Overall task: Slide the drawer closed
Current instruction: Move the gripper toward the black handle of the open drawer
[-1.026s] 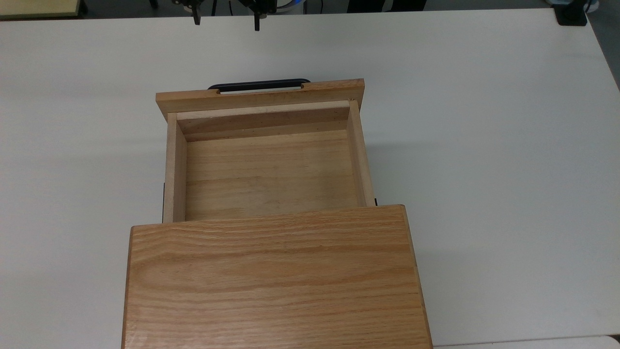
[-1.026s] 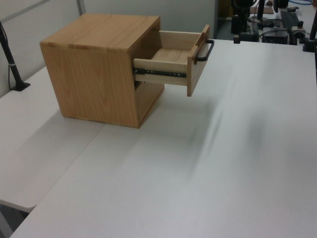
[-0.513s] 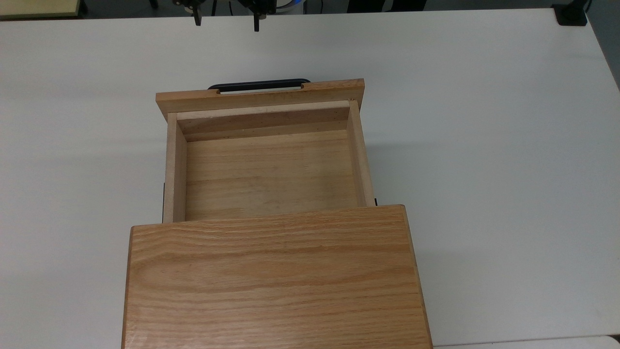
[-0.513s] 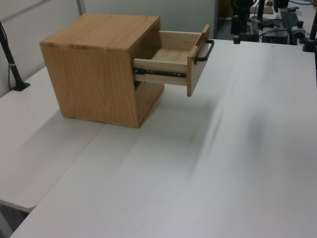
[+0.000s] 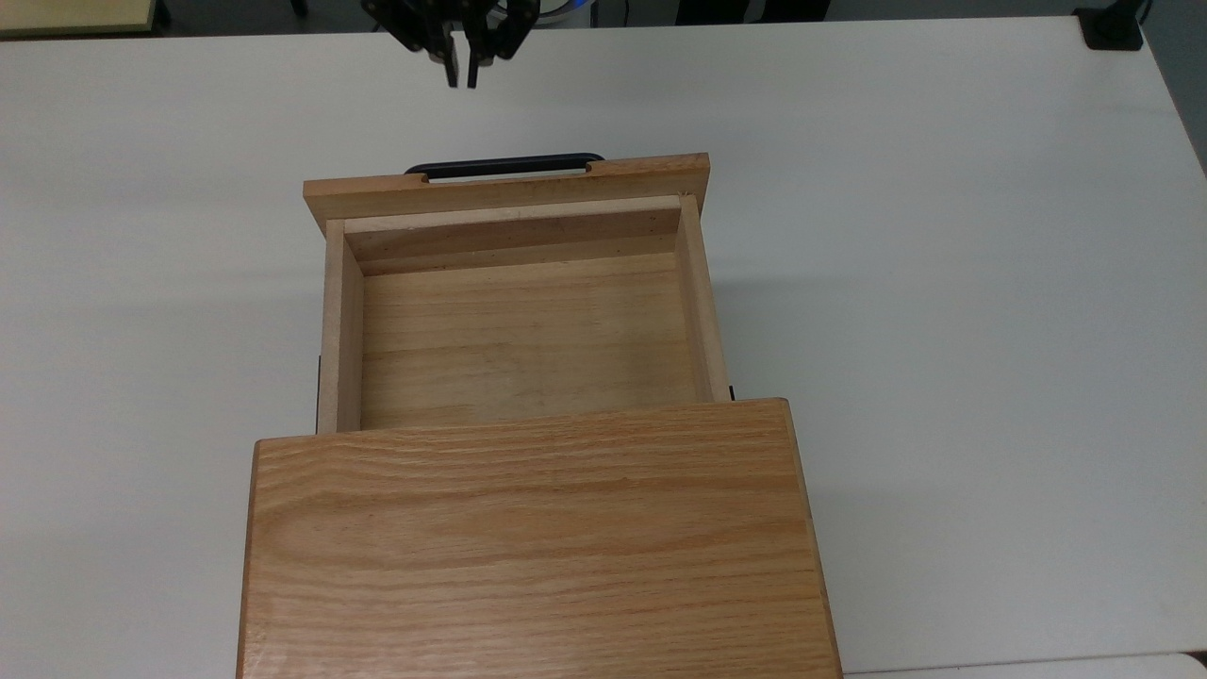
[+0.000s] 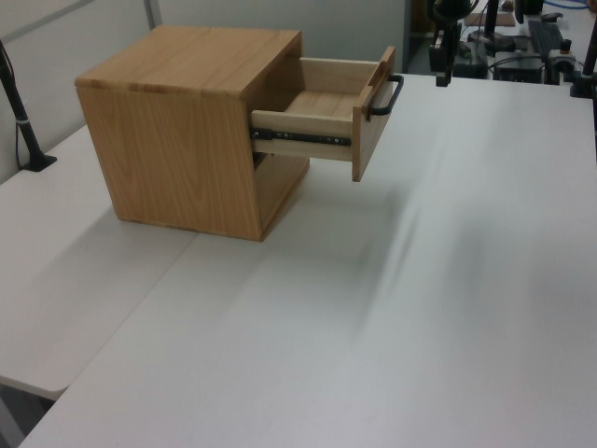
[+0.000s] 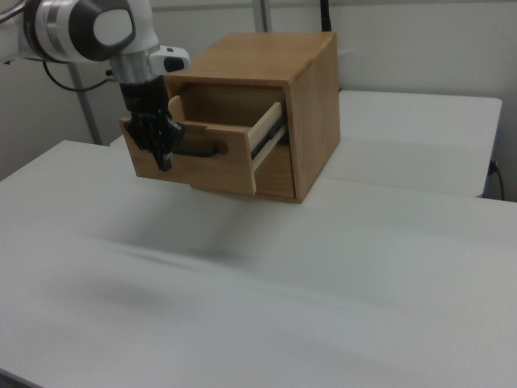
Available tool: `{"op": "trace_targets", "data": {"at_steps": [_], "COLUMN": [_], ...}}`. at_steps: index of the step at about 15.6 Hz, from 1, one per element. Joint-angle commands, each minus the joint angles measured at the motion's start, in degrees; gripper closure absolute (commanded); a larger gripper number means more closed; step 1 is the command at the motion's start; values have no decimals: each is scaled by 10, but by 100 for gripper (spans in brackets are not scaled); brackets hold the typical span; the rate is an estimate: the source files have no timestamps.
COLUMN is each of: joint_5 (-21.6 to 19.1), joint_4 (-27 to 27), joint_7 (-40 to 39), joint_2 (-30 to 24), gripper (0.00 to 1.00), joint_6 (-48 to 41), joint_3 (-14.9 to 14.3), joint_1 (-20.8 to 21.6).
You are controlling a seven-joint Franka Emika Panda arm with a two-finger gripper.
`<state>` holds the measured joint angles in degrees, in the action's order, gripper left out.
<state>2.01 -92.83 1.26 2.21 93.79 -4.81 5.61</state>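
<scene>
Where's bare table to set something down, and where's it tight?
Free: the white table on the top view's right of the open drawer and cabinet, and likewise on the top view's left. Tight: the strip between the drawer's black handle and the gripper, which hangs beyond it, jaws nearly shut.

White tables point(image 5: 943, 189), pale partition wall point(image 7: 404, 40)

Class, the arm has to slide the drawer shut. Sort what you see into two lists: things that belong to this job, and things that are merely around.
Belongs to the job:
- drawer, pulled out and empty
- black bar handle on its front
- gripper, fingers nearly together, apart from the handle
- oak cabinet that houses the drawer

Merely around:
- white table
- black stand at the left view's left
</scene>
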Motion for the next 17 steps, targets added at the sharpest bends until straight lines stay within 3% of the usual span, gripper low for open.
{"op": "trace_targets", "data": {"at_steps": [1,17], "joint_5": [-10,-25], "joint_4": [6,11], "joint_7": [-11,-10], "joint_2": [29,103], "gripper": [100,100], "joint_6": [28,116], "joint_3": [-1,0], "joint_1": [12,27]}}
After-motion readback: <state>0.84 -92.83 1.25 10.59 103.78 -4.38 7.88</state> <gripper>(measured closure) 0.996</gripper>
